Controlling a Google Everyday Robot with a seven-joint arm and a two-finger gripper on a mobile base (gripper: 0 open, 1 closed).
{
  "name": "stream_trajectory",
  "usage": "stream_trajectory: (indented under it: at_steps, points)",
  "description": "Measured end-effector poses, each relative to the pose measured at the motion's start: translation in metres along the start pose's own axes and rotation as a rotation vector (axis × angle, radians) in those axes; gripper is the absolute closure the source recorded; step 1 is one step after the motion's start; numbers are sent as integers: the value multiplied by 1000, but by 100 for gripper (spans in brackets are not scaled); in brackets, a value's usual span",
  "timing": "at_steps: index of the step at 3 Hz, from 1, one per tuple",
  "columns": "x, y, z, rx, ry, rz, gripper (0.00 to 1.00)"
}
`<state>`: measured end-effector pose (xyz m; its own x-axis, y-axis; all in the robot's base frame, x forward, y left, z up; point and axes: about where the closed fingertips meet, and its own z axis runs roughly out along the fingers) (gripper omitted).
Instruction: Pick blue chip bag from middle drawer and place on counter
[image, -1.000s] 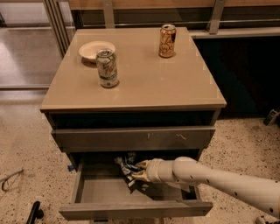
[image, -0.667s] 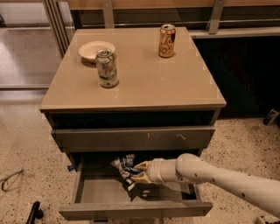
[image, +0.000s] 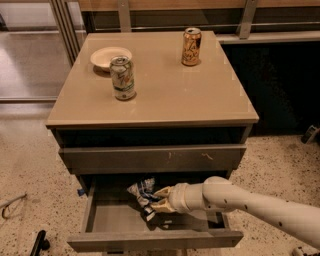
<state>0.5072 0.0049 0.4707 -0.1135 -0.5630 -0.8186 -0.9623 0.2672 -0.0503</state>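
Observation:
The blue chip bag (image: 141, 192) is crumpled, dark blue with white patches, held just above the floor of the open middle drawer (image: 120, 218). My gripper (image: 159, 199) reaches in from the right on a pale arm and is shut on the bag's right side. The beige counter (image: 165, 95) tops the grey cabinet above it.
On the counter stand a green-white can (image: 122, 78) at the left, an orange can (image: 191, 46) at the back and a pale bowl (image: 111, 57) at the back left. A shut scratched drawer front (image: 152, 158) overhangs the open drawer. Speckled floor surrounds the cabinet.
The bag has risen slightly and shifted left in the drawer with my gripper holding it; the arm has moved right a little.

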Motion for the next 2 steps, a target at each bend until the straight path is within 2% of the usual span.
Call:
stream_trajectory:
  at_steps: [1,2]
  points:
    - [-4,24,-18,-44,6,53,100]
    - [-16,43,-39,-66,14,70,100]
